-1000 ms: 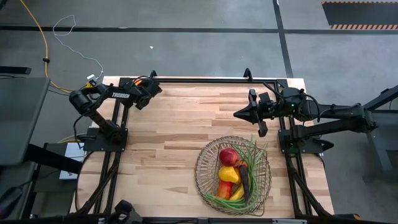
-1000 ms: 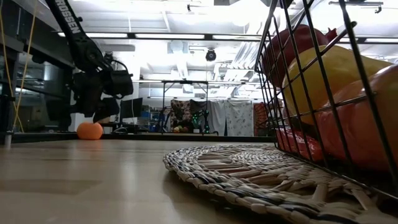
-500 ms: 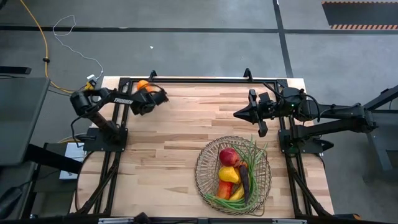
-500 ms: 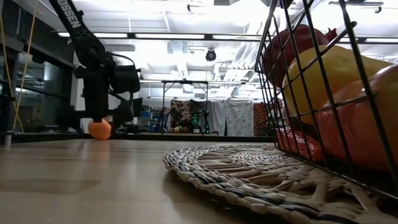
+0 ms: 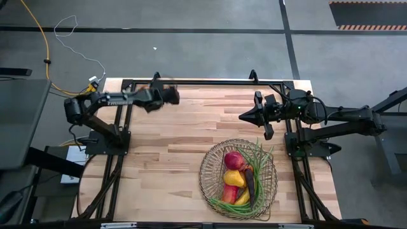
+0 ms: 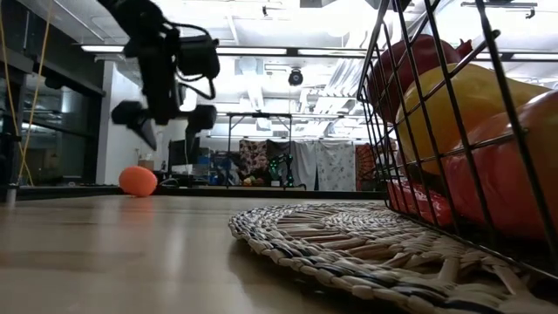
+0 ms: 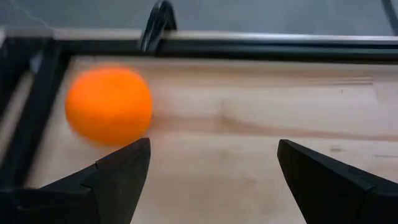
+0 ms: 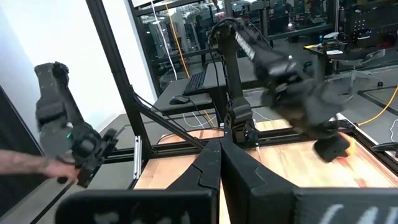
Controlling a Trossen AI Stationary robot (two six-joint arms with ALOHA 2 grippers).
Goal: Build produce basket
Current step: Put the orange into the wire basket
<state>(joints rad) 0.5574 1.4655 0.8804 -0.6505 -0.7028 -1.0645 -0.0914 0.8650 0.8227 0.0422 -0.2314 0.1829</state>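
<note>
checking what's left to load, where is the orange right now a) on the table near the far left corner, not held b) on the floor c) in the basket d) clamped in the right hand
a: the orange lies on the table by its far left corner, ahead of the open left hand, apart from both fingers.

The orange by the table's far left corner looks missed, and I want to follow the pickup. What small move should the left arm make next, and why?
Probably back and down over the orange: the open left pincer hangs above the table, past the fruit, holding nothing. The basket waits.
</note>
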